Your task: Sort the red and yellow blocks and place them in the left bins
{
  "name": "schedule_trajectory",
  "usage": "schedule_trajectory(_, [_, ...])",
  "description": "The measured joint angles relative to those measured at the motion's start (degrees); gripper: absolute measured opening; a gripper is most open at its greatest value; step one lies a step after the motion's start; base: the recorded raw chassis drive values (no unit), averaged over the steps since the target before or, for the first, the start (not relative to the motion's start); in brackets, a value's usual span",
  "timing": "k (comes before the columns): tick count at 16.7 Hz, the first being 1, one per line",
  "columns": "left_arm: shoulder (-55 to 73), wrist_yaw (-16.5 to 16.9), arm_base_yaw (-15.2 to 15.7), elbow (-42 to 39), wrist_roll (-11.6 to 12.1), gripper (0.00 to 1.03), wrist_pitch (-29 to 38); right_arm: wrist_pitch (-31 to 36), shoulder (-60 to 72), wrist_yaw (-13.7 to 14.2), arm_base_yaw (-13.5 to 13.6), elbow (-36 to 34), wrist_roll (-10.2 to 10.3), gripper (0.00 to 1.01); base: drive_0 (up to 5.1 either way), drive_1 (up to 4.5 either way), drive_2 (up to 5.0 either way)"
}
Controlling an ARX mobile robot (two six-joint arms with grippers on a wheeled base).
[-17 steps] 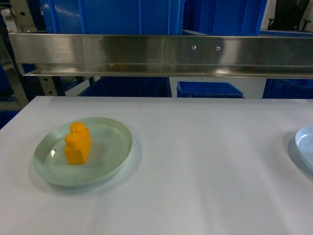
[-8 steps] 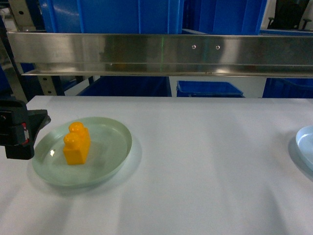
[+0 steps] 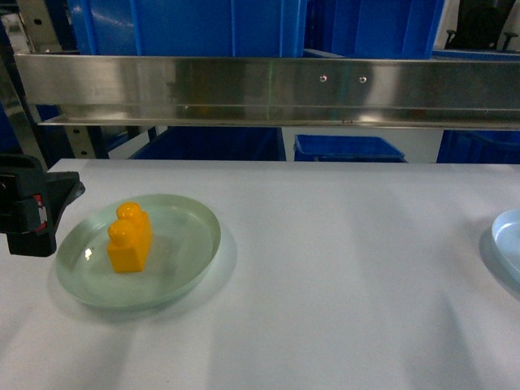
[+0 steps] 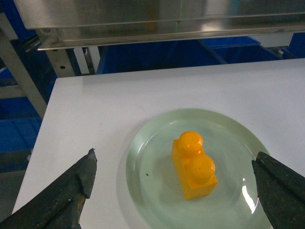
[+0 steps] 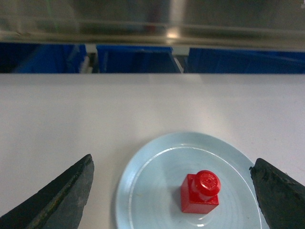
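Yellow brick (image 3: 130, 238) standing upright on a pale green dish (image 3: 191, 268) at the left of the white table (image 3: 341, 276), its two studs stacked along a long axis that runs from the table's near edge toward the far edge, slightly slanted. Left gripper (image 4: 174, 191) poised over the near side of the dish, fingers (image 4: 71, 186) spread wide apart and empty; in the left wrist view the brick (image 4: 194, 167) lies ahead of the fingers and a little right of centre between them, not yet touched. Seen from the head view, the left gripper (image 3: 36, 213) sits just beside the dish's left rim, so this arm is plainly the nearer one to the yellow piece. Jaws would close on the brick's long sides if the wrist advances straight, which looks like the move in preparation. Right gripper (image 5: 174, 191) likewise spread open and holding nothing, hovering near a red brick (image 5: 201, 192) with a single stud, which stands on a pale blue dish (image 5: 143, 186) at the right of the table; only the rim of that dish (image 3: 508, 244) shows in the head view. Blue bins (image 3: 187, 24) sit behind and above a steel shelf rail (image 3: 268, 89), beyond the table's far edge, well apart from both bricks. Neither brick has yet been lifted.
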Motion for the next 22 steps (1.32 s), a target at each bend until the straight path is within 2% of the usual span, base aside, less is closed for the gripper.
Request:
schedule_trajectory(4, [0.0, -0.02, 0.04, 0.0, 0.02, 0.98, 0.02, -9.4, 14.78, 0.2, -7.32, 13.16, 0.22, 0.98, 0.0, 0.0, 0.0])
schedule_trajectory(6, [0.0, -0.04, 0.04, 0.0, 0.02, 0.98, 0.02, -12.63, 17.84, -0.02, -9.14, 16.57, 1.6, 0.98, 0.0, 0.0, 0.0])
schedule_trajectory(7, [0.0, -0.07, 0.07, 0.0, 0.02, 0.98, 0.02, -13.88, 18.12, -0.13, -9.35, 17.25, 2.47, 0.98, 0.0, 0.0, 0.0])
schedule_trajectory(10, [0.0, -0.02, 0.0, 0.0, 0.02, 0.98, 0.0, -16.31, 20.41, -0.15, -7.45, 19.41, 5.77, 0.98, 0.0, 0.0, 0.0])
schedule_trajectory(13, [0.0, -0.04, 0.02, 0.0, 0.02, 0.98, 0.0, -17.79, 22.69, 0.59, -6.62, 20.83, 8.15, 0.98, 0.0, 0.0, 0.0])
schedule_trajectory(15, [0.0, -0.02, 0.0, 0.0, 0.04, 0.98, 0.02, -19.5, 22.71, 1.53, -6.62, 22.47, 8.0, 0.98, 0.0, 0.0, 0.0])
schedule_trajectory(22, [0.0, -0.02, 0.0, 0.0, 0.04, 0.98, 0.02, -22.38, 25.79, -1.53, -6.71, 24.5, 7.34, 0.98, 0.0, 0.0, 0.0])
